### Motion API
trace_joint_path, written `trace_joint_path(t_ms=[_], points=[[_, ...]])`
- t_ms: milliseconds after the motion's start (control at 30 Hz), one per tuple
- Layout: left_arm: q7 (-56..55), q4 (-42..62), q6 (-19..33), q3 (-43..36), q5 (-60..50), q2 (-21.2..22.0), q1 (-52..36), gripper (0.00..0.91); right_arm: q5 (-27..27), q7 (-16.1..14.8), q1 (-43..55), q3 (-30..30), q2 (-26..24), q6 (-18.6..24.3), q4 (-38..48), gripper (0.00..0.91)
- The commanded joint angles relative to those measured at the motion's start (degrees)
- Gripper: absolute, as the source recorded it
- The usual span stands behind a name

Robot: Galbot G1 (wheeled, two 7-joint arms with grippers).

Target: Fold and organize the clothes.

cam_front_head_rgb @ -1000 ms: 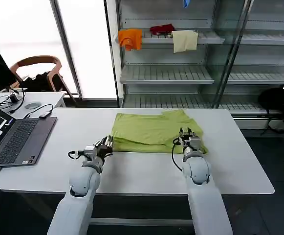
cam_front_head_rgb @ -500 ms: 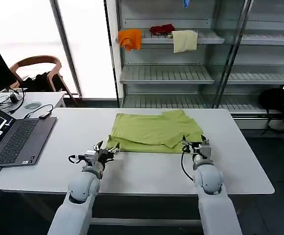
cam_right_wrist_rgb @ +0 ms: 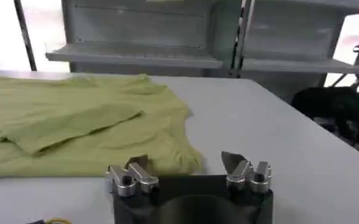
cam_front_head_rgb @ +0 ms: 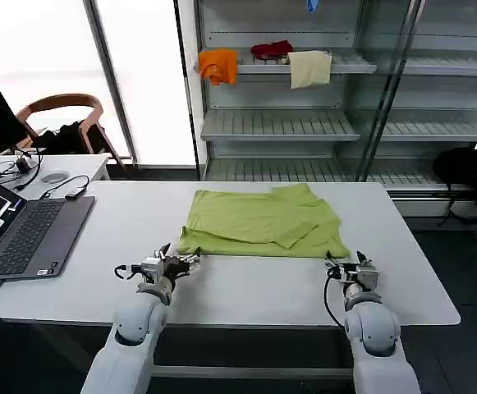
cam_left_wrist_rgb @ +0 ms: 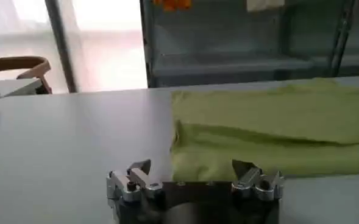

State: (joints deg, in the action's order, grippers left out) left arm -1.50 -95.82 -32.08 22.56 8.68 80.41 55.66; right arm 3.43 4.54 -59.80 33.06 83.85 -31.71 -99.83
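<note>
Both grippers, left gripper (cam_front_head_rgb: 175, 264) and right gripper (cam_front_head_rgb: 345, 268), are released near the T-shirt (cam_front_head_rgb: 259, 220); a careless grab could mess its fold.

Setting: robotics test lab in an office-like room | Evidence: white work table (cam_front_head_rgb: 246, 295); open laptop (cam_front_head_rgb: 20, 238) with cables at far left; side desk and wooden chair (cam_front_head_rgb: 61, 105) by bright windows; grey metal shelving (cam_front_head_rgb: 304, 123) behind, holding orange, red and cream cloths.

T-shirt (cam_front_head_rgb: 259, 220) — plain lime yellow-green
</note>
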Motion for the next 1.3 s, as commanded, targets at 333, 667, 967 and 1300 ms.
trace_joint_path(t_ms=[333,667,967,1300], points=[[0.4,2.5,-0.5,0.1,-0.4,0.4,0.1,0.0,-0.3,-0.8,-0.5,0.1,-0.1,-0.1,0.8,0.0],[-0.2,2.9,-0.1,0.0,-0.4,0.5,-0.4,0.0,-0.3,-1.0,-0.7,-0.2,-0.1,0.3,-0.1,0.0],[-0.7,-1.4,1.3,0.1,-0.9,-0.7,2.4,0.0,1.5,0.0,-3.3,-0.5,-0.5,-1.4,-4.9,0.0],[-0.4,-23.0,-1.0,6.4,5.4,-5.2,21.7,0.0,2.2,1.6,-17.0,-3.5,-0.3,-1.6,-21.6,0.0]])
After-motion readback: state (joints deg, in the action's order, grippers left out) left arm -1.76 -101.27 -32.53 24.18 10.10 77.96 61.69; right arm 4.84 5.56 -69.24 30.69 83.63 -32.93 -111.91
